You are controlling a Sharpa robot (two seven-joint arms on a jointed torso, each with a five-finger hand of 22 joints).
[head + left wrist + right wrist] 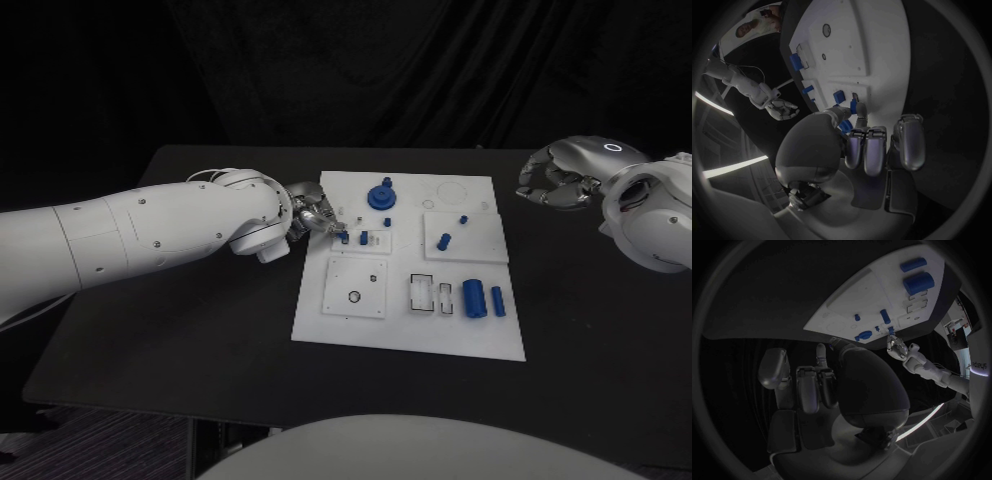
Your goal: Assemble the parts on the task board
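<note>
The white task board [433,335] lies in the middle of the black table. My left hand [306,218] reaches over the board's left edge. Its thumb and a finger pinch a small blue part [346,238] standing on the board, seen close in the left wrist view as the small blue part [853,106] beyond my left hand [873,145]. A second small blue part [364,238] stands just beside it. My right hand [555,185] hovers off the board's far right corner, fingers curled in, holding nothing; the right wrist view shows my right hand [817,385] folded the same way.
On the board stand a blue stepped gear piece [382,195], a blue peg [444,240], a thick blue cylinder [473,298] and a slimmer one [498,300] beside empty slots [421,291]. Bare table [188,330] extends to the left and front.
</note>
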